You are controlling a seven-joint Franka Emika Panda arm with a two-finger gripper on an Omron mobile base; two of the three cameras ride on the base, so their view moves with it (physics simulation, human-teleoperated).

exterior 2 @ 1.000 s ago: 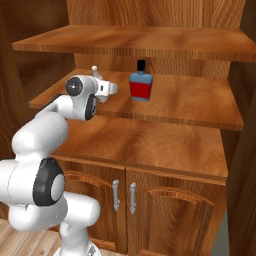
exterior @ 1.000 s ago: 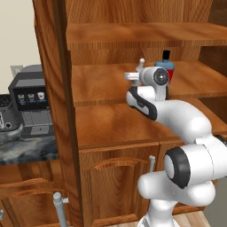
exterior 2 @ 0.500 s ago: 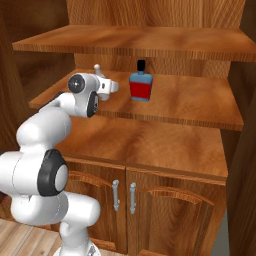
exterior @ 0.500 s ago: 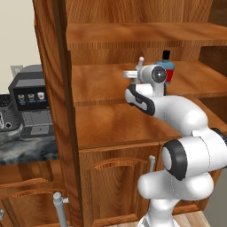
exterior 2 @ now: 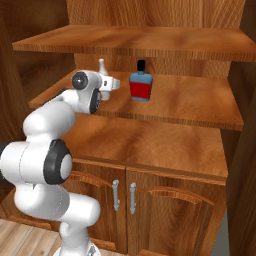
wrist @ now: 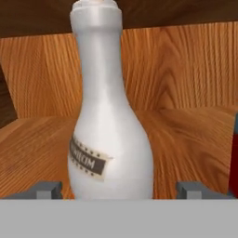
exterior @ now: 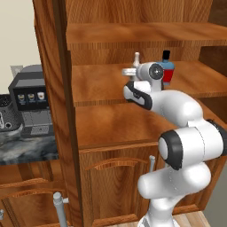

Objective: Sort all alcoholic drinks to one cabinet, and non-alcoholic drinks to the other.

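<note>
Now I had the pincer (wrist: 118,189) spread wide at the middle shelf (exterior 2: 200,107) of the cabinet (exterior: 53,88), its two tips standing clear on either side of the white bottle (wrist: 109,125). That bottle stood upright on the shelf, long axis vertical, directly ahead of the pincer and between its tips, touching neither as far as I could see. Just beside it to the right stood the blue and red bottle (exterior 2: 140,85), also upright. I judged the white one ready to be picked up, so the next move called for closing the pincer on it and lifting it, without brushing the other bottle.
</note>
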